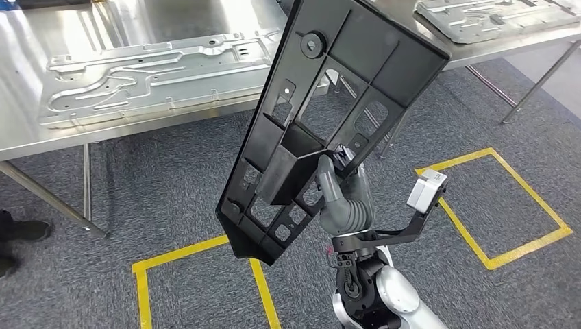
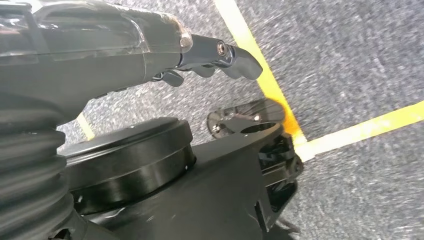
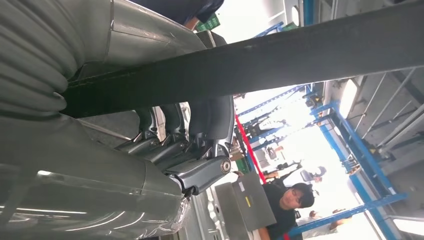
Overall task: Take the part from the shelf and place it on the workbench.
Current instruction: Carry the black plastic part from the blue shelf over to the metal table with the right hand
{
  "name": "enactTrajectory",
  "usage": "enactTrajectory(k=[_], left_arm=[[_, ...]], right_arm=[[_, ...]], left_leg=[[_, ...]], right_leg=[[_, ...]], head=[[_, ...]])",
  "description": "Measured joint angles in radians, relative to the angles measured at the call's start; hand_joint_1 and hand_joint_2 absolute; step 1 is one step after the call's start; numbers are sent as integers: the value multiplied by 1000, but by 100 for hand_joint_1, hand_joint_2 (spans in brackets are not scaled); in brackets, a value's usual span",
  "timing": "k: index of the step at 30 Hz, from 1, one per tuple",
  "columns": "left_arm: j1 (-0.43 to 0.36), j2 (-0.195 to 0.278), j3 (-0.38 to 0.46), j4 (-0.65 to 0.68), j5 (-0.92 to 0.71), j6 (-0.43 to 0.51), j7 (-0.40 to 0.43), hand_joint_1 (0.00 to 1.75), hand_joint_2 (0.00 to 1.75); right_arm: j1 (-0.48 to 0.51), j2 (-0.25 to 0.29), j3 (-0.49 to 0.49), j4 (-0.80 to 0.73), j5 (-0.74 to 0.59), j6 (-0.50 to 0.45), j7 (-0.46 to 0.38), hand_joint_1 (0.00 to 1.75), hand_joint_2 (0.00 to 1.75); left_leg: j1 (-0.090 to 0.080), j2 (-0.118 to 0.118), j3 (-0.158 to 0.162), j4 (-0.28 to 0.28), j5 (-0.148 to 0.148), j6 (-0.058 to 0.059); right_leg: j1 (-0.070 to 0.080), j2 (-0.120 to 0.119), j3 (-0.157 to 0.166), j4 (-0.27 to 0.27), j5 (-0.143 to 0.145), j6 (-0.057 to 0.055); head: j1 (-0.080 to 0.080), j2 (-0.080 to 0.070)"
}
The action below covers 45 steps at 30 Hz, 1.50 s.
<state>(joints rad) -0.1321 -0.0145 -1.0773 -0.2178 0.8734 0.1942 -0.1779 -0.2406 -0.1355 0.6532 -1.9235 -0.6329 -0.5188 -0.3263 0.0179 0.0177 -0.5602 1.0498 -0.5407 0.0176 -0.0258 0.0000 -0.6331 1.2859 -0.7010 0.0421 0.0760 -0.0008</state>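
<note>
The part (image 1: pixel 329 110) is a long black plastic panel with several cut-outs, held tilted in mid-air over the floor, its upper end overlapping the near edge of the steel workbench (image 1: pixel 41 34). My right hand (image 1: pixel 342 199) grips it from below near its middle, thumb on the front face. In the right wrist view the part's dark edge (image 3: pixel 300 55) crosses the frame with my fingers (image 3: pixel 200 130) wrapped around it. My left hand (image 2: pixel 150 55) hangs over the grey carpet, holding nothing, its fingers apart.
A stamped metal panel (image 1: pixel 157 75) lies on the workbench. A second bench (image 1: pixel 479 51) at the back right carries another metal panel (image 1: pixel 493 17). Yellow tape squares (image 1: pixel 521 205) mark the carpet. A person's shoe (image 1: pixel 20 229) shows at the left edge. People (image 3: pixel 290 200) stand behind.
</note>
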Motion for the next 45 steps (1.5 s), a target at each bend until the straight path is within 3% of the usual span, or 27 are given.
enactTrajectory(k=[1,2,5,6,8,10,11,14,16,17,19,21,22,23,26,29,30,31,32,33,35,37,39,40,42,43,45], left_arm=[[0,0,0,0,-4,0,2,0,175],[0,0,0,0,-8,0,3,0,175],[-1,-10,0,-1,-28,8,14,0,175],[-2,-16,0,-1,-33,14,17,0,175],[-3,-27,-1,-2,-39,24,21,0,175],[-6,-32,-1,-3,-39,31,22,0,175],[-8,-32,-1,-3,-39,33,23,0,175],[-9,-32,-1,-3,-39,36,25,0,175],[-5,-31,-1,-3,-36,36,25,0,175],[-4,-31,-1,-3,-34,36,24,0,175],[-4,-30,-1,-3,-23,34,18,0,175],[-5,-27,0,-3,-8,25,13,0,175],[-6,-24,0,-2,-1,20,12,0,175],[-7,-21,0,-2,3,16,12,0,175],[-12,-15,1,-2,6,13,13,0,175],[-15,-10,1,-2,5,13,18,0,175],[-15,-8,1,-2,5,13,20,0,175],[-15,-7,1,-2,4,13,21,0,175],[-16,-5,1,-2,3,13,21,0,175],[-18,-5,1,-2,2,13,21,0,175],[-25,-6,1,-2,2,14,22,0,175],[-31,-8,1,-3,1,15,23,0,175],[-32,-10,1,-5,1,16,23,0,175],[-31,-10,1,-5,1,16,24,0,175],[-31,-9,1,-5,1,16,24,0,175],[-31,-8,1,-5,1,16,24,0,175],[-30,-6,1,-5,1,16,24,0,175]], right_arm=[[2,0,2,3,0,-2,-1,175,175],[6,0,3,5,0,-5,-4,175,175],[39,-10,0,1,-2,-16,-14,175,175],[53,-17,-4,-4,-5,-18,-16,175,175],[74,-32,-14,-17,-13,-18,-18,175,175],[85,-40,-21,-28,-19,-12,-18,175,175],[89,-42,-24,-32,-20,-7,-18,175,175],[100,-45,-30,-35,-24,8,-19,175,175],[107,-48,-31,-35,-25,17,-19,175,175],[108,-49,-31,-35,-23,22,-17,175,175],[96,-47,-28,-29,-13,35,-5,175,175],[65,-32,-13,-6,2,52,16,175,175],[47,-18,-1,11,9,60,24,175,175],[34,-3,13,28,13,69,29,175,175],[8,36,48,67,15,85,33,175,175],[-14,55,72,102,14,92,33,175,175],[-15,59,79,113,13,93,33,175,175],[-15,63,86,122,13,94,33,175,175],[-16,66,91,129,12,94,33,175,175],[-17,68,95,134,12,94,33,175,175],[-19,72,100,142,13,95,33,175,175],[-20,72,104,150,14,95,33,175,175],[-24,75,109,157,14,95,33,175,175],[-26,78,111,160,15,95,33,175,175],[-29,86,113,163,15,95,32,175,175],[-29,88,114,166,15,96,32,175,175],[-29,90,115,172,15,96,31,175,175]], left_leg=[[-6,-1,18,-1,-13,2],[-12,-1,37,-2,-26,4],[-27,-8,85,-14,-59,5],[-27,-12,96,-22,-66,3],[-26,-22,113,-24,-59,-7],[-27,-26,108,10,-42,-16],[-27,-27,87,47,-42,-21],[-16,-25,-26,186,-106,-36],[-6,-21,-81,204,-145,-49],[0,-19,-92,177,-132,-58],[11,-9,-93,78,-25,-75],[14,8,-94,19,61,-63],[12,14,-99,17,75,-50],[9,12,-100,20,70,-37],[12,-2,-94,20,69,-21],[12,-8,-84,19,57,-10],[11,-11,-80,19,52,-9],[10,-17,-76,19,48,-10],[9,-26,-70,19,44,-11],[8,-37,-63,19,40,-13],[10,-62,-54,16,36,-18],[19,-89,-56,10,39,-28],[24,-115,-60,1,46,-43],[21,-104,-62,0,45,-49],[12,-53,-87,45,16,-54],[9,-25,-113,95,-8,-55],[9,-14,-172,206,-50,-58]], right_leg=[[7,0,-21,-10,-8,-11],[17,1,-30,-44,12,-27],[55,16,-31,-191,196,-88],[63,21,-26,-218,238,-101],[66,23,-2,-249,250,-110],[60,18,37,-289,252,-107],[55,16,55,-305,252,-106],[43,16,90,-325,235,-97],[35,18,112,-323,214,-85],[30,20,124,-321,201,-78],[21,20,146,-305,170,-61],[19,21,150,-282,143,-45],[19,21,149,-276,134,-38],[19,18,146,-274,128,-33],[15,6,133,-239,98,-20],[14,3,29,-61,31,-11],[14,3,-8,-11,25,-10],[14,4,-32,8,39,-12],[15,6,-39,-10,74,-17],[15,15,-30,-61,124,-24],[16,62,3,-169,202,-42],[19,88,22,-214,219,-54],[23,62,39,-243,216,-61],[22,45,51,-265,215,-63],[19,15,78,-310,217,-66],[22,1,84,-314,217,-66],[26,-27,88,-313,211,-68]], head=[[5,0],[10,0],[8,0],[4,0],[2,0],[9,0],[8,0],[-6,0],[-11,0],[-13,0],[-19,0],[-28,0],[-30,0],[-30,0],[-20,0],[0,0],[4,0],[7,0],[10,0],[13,0],[13,0],[13,0],[24,0],[26,0],[13,0],[3,0],[-12,0]])
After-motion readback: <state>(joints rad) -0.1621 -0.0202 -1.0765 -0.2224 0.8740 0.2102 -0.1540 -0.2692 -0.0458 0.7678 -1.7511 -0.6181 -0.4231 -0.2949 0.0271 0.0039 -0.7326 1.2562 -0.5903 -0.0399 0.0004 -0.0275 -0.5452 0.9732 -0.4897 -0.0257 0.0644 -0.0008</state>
